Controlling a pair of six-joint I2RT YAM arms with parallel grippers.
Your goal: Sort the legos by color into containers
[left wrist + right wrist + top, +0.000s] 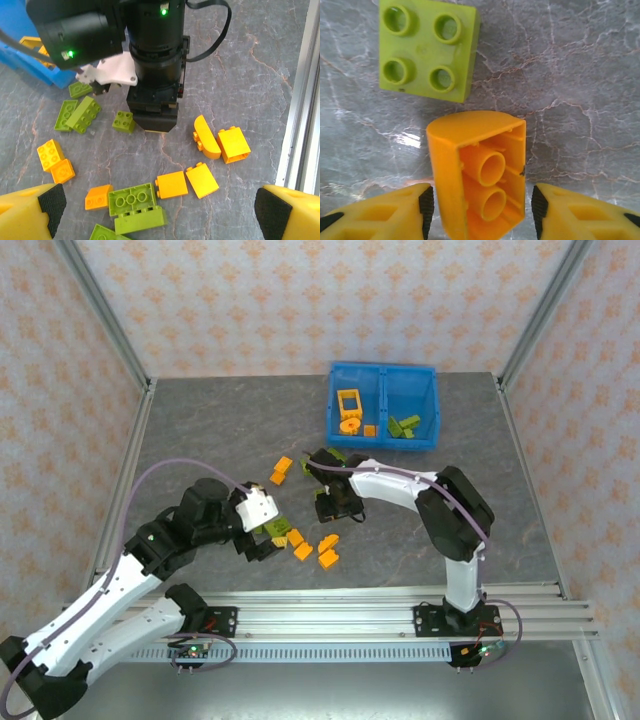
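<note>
The right gripper [481,210] straddles an orange rounded brick [480,175] that lies on its side at the lower centre of the right wrist view, hollow underside toward the camera. Its left pad [426,210] touches the brick. A thin strip of surface [580,75] shows between the brick and the other pad, so the gripper is not yet clamped. A green four-stud brick [427,47] lies just beyond, at upper left. The left gripper [161,207] is spread wide with nothing in it. Its fingers sit in the lower corners of the left wrist view, above loose orange and green legos [172,184] on the surface. In the top view the blue bin [383,368] sits at upper centre, with orange pieces in its left compartment and green in its right.
</note>
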